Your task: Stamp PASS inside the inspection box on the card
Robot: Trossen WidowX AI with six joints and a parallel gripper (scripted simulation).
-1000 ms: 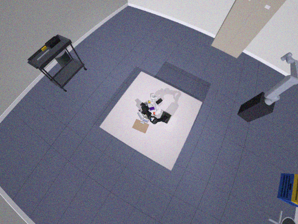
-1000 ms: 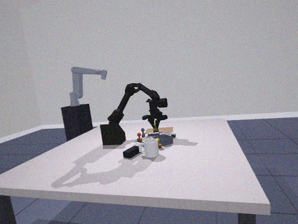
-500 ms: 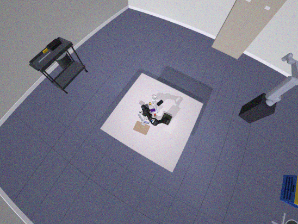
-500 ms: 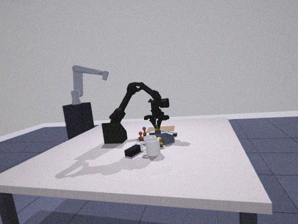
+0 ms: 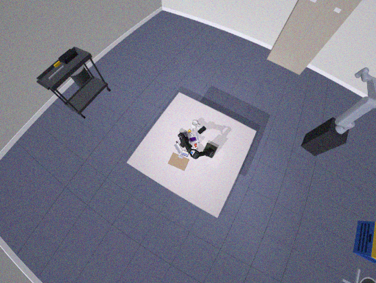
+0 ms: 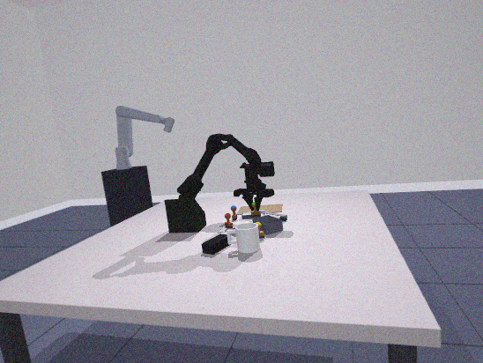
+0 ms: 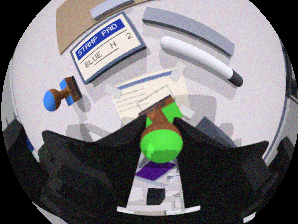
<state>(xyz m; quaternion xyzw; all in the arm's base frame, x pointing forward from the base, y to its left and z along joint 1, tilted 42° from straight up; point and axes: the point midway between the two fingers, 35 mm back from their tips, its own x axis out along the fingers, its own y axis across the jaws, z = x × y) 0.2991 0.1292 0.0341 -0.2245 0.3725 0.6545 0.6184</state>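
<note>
One stamp with a green knob (image 6: pixel 253 208) (image 7: pixel 161 145) is the main thing at this moment. From the top view, the black arm (image 5: pixel 185 140) (image 6: pixel 201 166) bends over the small group of things on the white table (image 5: pixel 202 185) (image 6: pixel 317 264), and its own body hides the stamp there. A brown board (image 5: pixel 178 161) (image 6: pixel 271 208) (image 7: pixel 70 25) lies near this group.

In the exterior view, the gripper (image 6: pixel 254 211) (image 7: pixel 160 120) points down, with the green knob low between its fingers. A white mug (image 6: pixel 248 238) stands nearer, and a black block (image 6: pixel 214 243) is at its left.

In the wrist view, the stamp is over the card (image 7: pixel 131 97), its foot at the outlined box (image 7: pixel 156 98). Whether it touches the paper, I cannot tell. The stamp pad (image 7: pixel 109 46) lies at the far left, and the blue-knobbed stamp (image 7: pixel 62 94) is left of the card.

I judge the step to be the printing. To do it well, the foot should be square with the box, go straight down, press evenly once, and lift without sliding. The fingers are fairly narrow, closed firmly on the green-knobbed stamp.
</note>
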